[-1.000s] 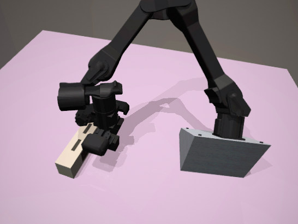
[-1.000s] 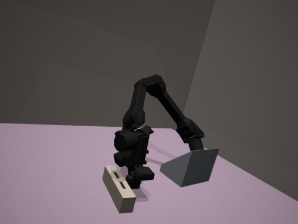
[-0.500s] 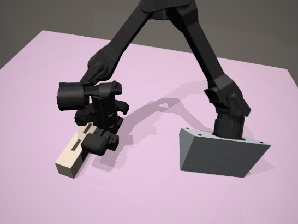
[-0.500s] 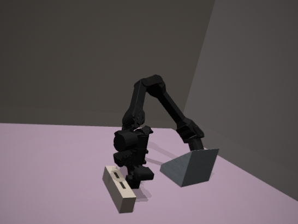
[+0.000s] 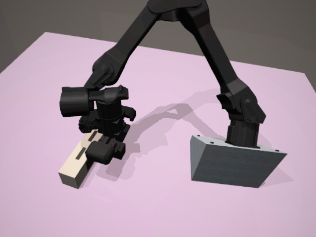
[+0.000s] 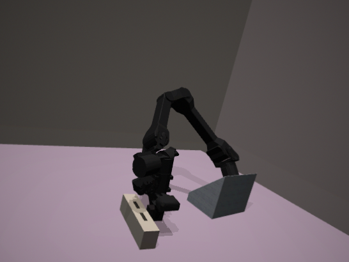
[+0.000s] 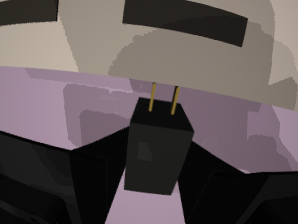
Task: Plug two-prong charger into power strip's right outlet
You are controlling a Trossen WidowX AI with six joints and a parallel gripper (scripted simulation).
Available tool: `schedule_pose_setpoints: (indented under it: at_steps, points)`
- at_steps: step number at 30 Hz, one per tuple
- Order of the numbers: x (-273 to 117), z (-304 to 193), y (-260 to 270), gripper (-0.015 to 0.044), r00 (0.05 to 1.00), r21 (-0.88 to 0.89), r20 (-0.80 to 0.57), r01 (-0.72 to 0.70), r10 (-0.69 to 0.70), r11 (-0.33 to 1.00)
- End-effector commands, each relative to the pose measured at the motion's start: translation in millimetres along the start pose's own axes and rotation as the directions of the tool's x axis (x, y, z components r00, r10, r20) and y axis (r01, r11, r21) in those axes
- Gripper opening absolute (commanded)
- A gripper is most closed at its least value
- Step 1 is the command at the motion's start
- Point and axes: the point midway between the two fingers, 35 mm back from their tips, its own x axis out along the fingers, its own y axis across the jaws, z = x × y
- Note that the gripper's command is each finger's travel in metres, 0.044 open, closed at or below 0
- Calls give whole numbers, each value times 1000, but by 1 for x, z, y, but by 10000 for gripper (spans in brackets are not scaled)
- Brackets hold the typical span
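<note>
The beige power strip (image 5: pixel 69 167) (image 6: pixel 132 220) (image 7: pixel 95 47) lies on the table with two dark slots in its top. One slot (image 5: pixel 80 153) (image 6: pixel 143 216) is nearer the strip's front end; the other slot (image 5: pixel 92 136) (image 6: pixel 136 204) is farther back. My gripper (image 6: pixel 155 209) (image 7: pixel 153 136) points down close beside the strip's long side and is shut on the dark charger (image 7: pixel 157 157). Two thin brass prongs (image 7: pixel 151 97) (image 7: pixel 175 101) stick out of the charger toward the strip in the wrist view, short of the slots. The charger is hidden in the top and exterior views.
The grey-blue wedge-shaped block (image 5: pixel 231 166) (image 6: pixel 231 198) under the arm's base stands at the right. The arm arches between it and the strip. The pink table (image 5: pixel 162 202) (image 6: pixel 64 192) bears the arm's shadows.
</note>
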Motion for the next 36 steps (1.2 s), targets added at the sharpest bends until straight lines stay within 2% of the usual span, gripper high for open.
schedule_pose_setpoints:
  at_steps: [1, 36]
  points:
    - [-1, 2, -1, 0, 1000, -4, 2, 3, -3, 1000]
    - [-1, 6, -1, 0, 1000, -4, 2, 3, -3, 1000]
